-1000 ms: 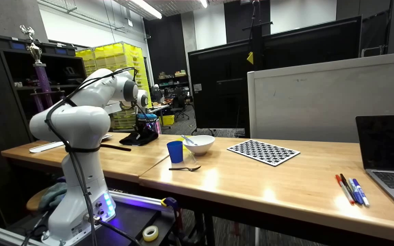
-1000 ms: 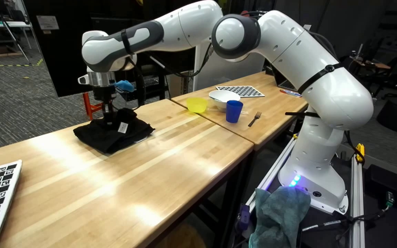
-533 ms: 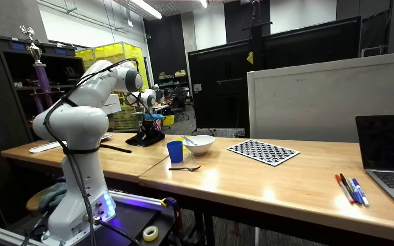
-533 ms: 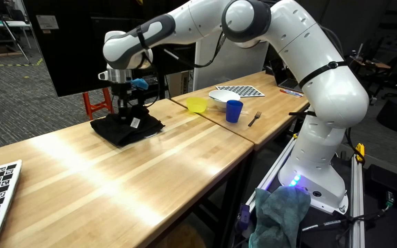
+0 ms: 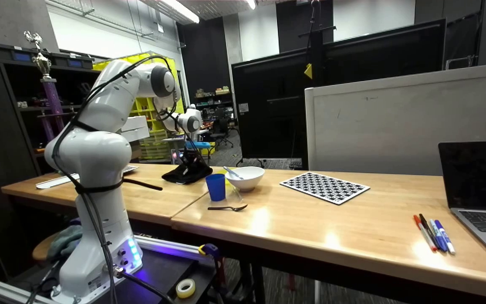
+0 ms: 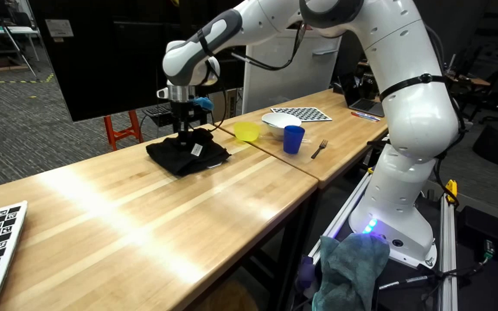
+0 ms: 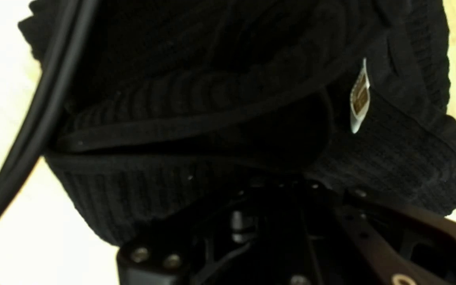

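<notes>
Wrist view: I have the gripper pressed together against the cloth, presumably for purchase, though darkness hides whether it pinches any.

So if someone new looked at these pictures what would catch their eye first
Probably the big white robot arm, stretched out over the wooden table, its end effector down at a black cloth. Next, perhaps, the bright blue cup and yellow bowl, grouped near a white bowl. A bold checkered board lies between that bowl and the laptop.
</notes>
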You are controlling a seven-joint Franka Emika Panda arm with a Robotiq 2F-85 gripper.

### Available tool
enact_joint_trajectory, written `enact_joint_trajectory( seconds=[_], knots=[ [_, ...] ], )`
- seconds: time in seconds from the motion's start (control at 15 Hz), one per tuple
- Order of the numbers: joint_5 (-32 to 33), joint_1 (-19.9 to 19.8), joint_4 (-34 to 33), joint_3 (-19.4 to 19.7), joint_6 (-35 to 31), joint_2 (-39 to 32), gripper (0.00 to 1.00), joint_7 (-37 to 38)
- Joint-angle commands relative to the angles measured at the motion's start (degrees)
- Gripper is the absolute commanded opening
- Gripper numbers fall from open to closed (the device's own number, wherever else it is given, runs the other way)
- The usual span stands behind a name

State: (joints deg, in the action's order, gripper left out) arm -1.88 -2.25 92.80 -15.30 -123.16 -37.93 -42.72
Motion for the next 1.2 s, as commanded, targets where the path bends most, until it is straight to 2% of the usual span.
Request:
enact_joint_trajectory(
  seconds=[0.0,0.53,1.13],
  knots=[
    [-0.96,-2.36,13.73,2.18,-4.27,7.59,0.00,-2.54],
    [-0.84,-5.14,27.82,6.43,-8.02,16.44,0.00,-5.22],
    [0.14,-6.54,36.73,12.04,-10.24,21.92,0.00,-7.66]
  ],
)
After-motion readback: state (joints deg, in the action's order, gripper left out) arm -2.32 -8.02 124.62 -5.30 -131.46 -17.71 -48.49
